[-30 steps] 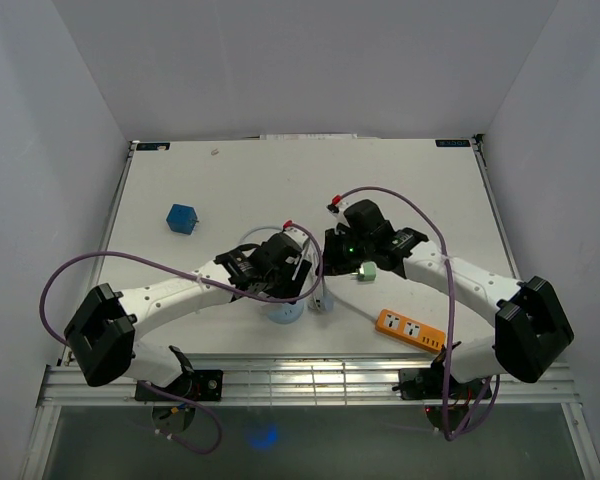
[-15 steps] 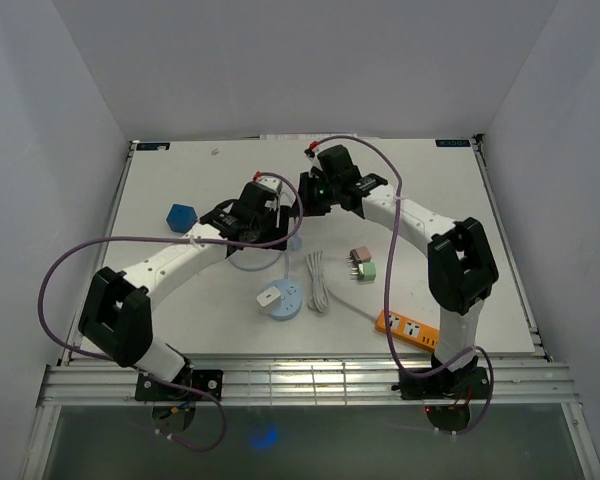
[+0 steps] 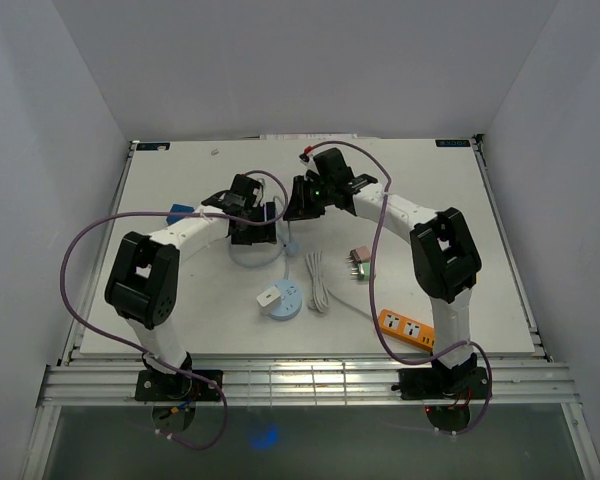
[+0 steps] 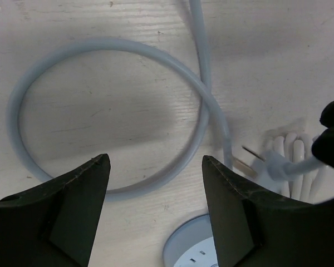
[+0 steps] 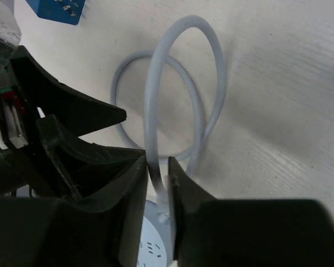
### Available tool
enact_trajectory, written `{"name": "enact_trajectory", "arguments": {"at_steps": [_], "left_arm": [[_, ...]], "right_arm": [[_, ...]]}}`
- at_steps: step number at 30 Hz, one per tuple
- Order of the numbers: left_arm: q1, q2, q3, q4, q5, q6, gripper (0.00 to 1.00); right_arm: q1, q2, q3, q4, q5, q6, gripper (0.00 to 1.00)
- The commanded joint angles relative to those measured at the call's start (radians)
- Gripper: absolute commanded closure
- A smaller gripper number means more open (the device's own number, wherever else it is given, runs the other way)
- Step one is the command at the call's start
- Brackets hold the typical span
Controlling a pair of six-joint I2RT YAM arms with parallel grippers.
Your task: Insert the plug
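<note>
1. Only in the left wrist view is the plug (image 4: 269, 162) clearly seen; from above it can just be made out below the right gripper (image 3: 293, 211).
2. The blue cube (image 3: 179, 211) is partly covered by the left arm.
3. The left gripper (image 4: 155, 167) is held with fingers wide apart above the pale cable (image 4: 100, 47), and nothing is gripped.
4. The right gripper's fingers are nearly together, clamped on the pale cable just behind the plug, beyond the round socket (image 4: 192, 251).

The left gripper (image 4: 155, 161) and right gripper (image 5: 156, 167) now hang side by side farther back, well beyond the round socket (image 3: 280, 300), now uncovered.
</note>
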Motion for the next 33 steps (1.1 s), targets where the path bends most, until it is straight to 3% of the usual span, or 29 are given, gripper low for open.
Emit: {"name": "enact_trajectory", "arguments": {"at_steps": [1, 2, 3, 6, 9, 21, 27, 33], "left_arm": [[0.004, 0.005, 0.026, 0.063, 0.088, -0.041, 0.22], [0.006, 0.025, 0.037, 0.071, 0.088, -0.058, 0.21], [0.012, 0.035, 0.041, 0.074, 0.083, -0.066, 0.21], [0.025, 0.065, 0.058, 0.101, 0.071, -0.093, 0.21], [0.033, 0.089, 0.075, 0.129, 0.071, -0.121, 0.21], [0.035, 0.195, 0.12, 0.221, 0.094, -0.19, 0.21], [0.033, 0.25, 0.179, 0.166, 0.006, -0.21, 0.26], [0.001, 0.304, 0.222, 0.143, -0.101, -0.192, 0.55]], "right_arm": [[0.004, 0.006, -0.017, 0.046, -0.036, -0.004, 0.69], [-0.001, 0.004, -0.025, 0.046, -0.033, -0.011, 0.63], [-0.004, -0.001, -0.035, 0.047, -0.026, -0.014, 0.51], [-0.021, -0.033, -0.092, 0.061, -0.009, -0.028, 0.35], [-0.036, -0.082, -0.172, 0.093, -0.001, -0.039, 0.28], [-0.13, -0.267, -0.374, 0.145, 0.008, -0.062, 0.24], [-0.14, -0.349, -0.436, 0.158, 0.014, -0.065, 0.24], [-0.15, -0.396, -0.473, 0.161, 0.004, -0.067, 0.25]]}}
